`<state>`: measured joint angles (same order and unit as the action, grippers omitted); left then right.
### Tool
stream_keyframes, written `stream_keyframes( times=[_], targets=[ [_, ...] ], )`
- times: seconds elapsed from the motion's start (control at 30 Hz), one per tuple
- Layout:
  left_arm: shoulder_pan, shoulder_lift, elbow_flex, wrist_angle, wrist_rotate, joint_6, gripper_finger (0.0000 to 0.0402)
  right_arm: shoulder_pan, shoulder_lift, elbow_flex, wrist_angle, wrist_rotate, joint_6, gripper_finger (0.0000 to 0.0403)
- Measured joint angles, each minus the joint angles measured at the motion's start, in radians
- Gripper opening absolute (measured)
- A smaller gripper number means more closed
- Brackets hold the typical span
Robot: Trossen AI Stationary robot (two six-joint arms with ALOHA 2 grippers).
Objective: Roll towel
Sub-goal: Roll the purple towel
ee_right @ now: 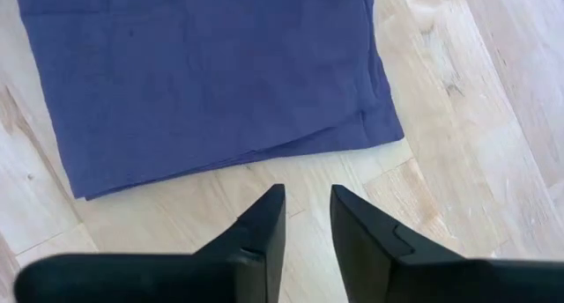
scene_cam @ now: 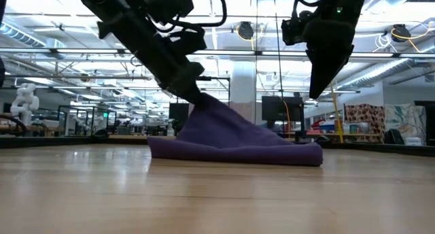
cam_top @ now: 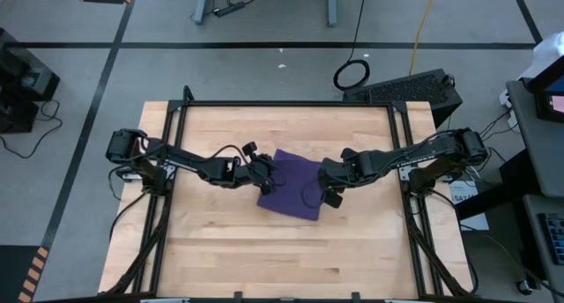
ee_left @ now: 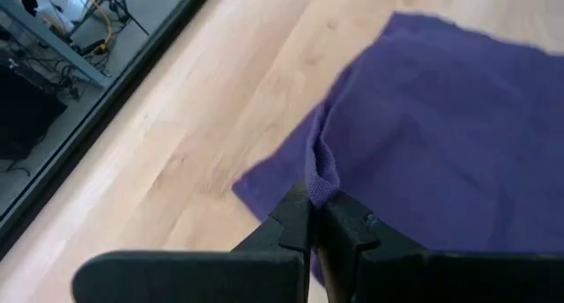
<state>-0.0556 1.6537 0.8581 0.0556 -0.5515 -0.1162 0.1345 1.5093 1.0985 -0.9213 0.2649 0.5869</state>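
From the high view I cannot make out the fingertips of either arm; both merge into dark shapes at the cloth's edges. One towel [cam_top: 292,188], purple and plain, lies near the middle of the wooden desk [cam_top: 220,259], and two arms reach in toward it from opposite sides. The left gripper [ee_left: 315,217] has its jaws pressed together on a fold at the towel's edge, and in the low view that edge is lifted into a peak while the rest stays flat on the desk. The right gripper [ee_right: 307,210] hangs well above bare wood beside the towel's opposite edge, its jaws slightly spread and holding nothing. The towel's underside is hidden. Beyond the desk, a dark box [cam_top: 412,87] and a coiled cable [cam_top: 352,74] sit on the floor.
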Motion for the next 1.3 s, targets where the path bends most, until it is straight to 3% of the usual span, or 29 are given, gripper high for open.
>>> stream_keyframes(
  times=[0.4,0.67,0.9,1.1,1.3],
  targets=[
    [0.024,0.067,0.0,0.045,0.028,0.002,0.0015,-0.029,0.0,0.0,0.018,0.1,-0.051,0.0091],
    [0.036,0.067,0.0,0.077,0.048,0.03,0.0015,-0.113,0.033,0.0,0.08,0.057,-0.117,0.0091],
    [0.036,0.067,0.0,0.135,0.079,0.084,0.0015,-0.165,0.109,-0.029,0.211,-0.06,-0.227,0.0091],
    [0.05,0.076,0.0,0.087,0.079,0.021,0.0015,-0.236,0.154,-0.072,0.303,-0.158,-0.292,0.0091],
    [0.045,0.084,0.0,0.09,0.088,0.019,0.0015,-0.322,0.159,-0.11,0.33,-0.166,-0.304,0.0092]
  ],
)
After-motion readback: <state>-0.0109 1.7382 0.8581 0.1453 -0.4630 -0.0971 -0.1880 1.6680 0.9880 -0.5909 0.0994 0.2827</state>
